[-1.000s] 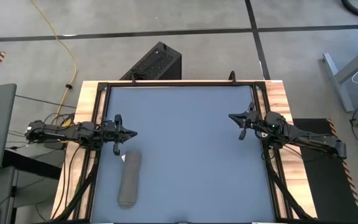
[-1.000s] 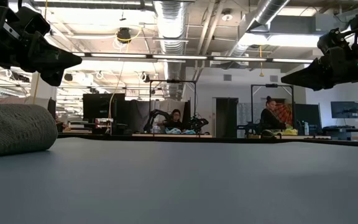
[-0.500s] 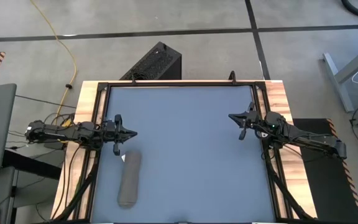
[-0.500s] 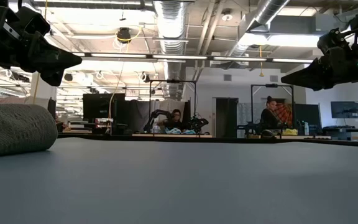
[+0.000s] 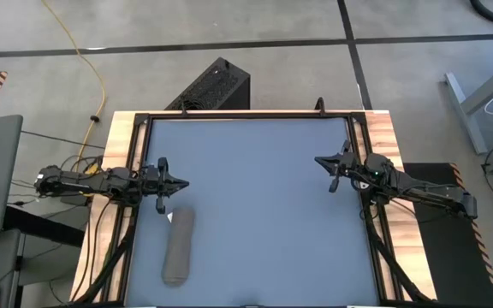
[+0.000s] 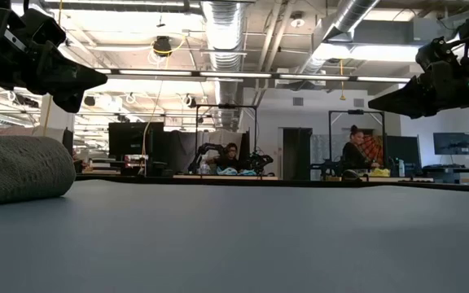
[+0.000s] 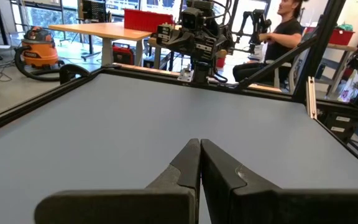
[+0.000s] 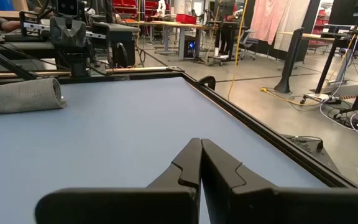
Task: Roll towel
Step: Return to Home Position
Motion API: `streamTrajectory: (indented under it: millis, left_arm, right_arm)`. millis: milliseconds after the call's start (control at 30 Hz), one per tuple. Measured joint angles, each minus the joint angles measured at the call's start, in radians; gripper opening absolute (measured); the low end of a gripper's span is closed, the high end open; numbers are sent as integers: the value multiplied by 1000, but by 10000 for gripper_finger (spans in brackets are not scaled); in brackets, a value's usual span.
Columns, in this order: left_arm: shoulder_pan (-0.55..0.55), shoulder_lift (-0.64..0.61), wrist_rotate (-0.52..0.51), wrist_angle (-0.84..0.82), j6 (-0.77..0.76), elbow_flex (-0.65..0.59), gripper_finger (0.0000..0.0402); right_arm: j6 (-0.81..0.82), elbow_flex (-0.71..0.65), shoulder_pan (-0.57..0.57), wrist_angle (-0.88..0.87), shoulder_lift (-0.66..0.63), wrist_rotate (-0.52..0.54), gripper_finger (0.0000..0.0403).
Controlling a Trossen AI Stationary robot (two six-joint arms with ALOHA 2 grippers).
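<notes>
The taupe towel lies rolled into a tube on the blue table at the near left, its length running near to far, with its small white tag at the far end. It also shows in the low view and the right wrist view. My left gripper hovers shut and empty just beyond the roll's far end. My right gripper hovers shut and empty at the table's right side. Both sets of fingers show closed in the wrist views.
A black frame rail runs round the table top. A black box stands on the floor behind the far edge. People sit at desks in the room beyond. The table's middle and far part show bare blue surface.
</notes>
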Motion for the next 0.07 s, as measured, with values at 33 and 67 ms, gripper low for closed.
streamTrajectory:
  millis: [33,67]
  left_arm:
    - [0,0,0,0,0,0,0]
    - [0,0,0,0,0,0,0]
  right_arm:
    - [0,0,0,0,0,0,36]
    - [0,0,0,0,0,0,36]
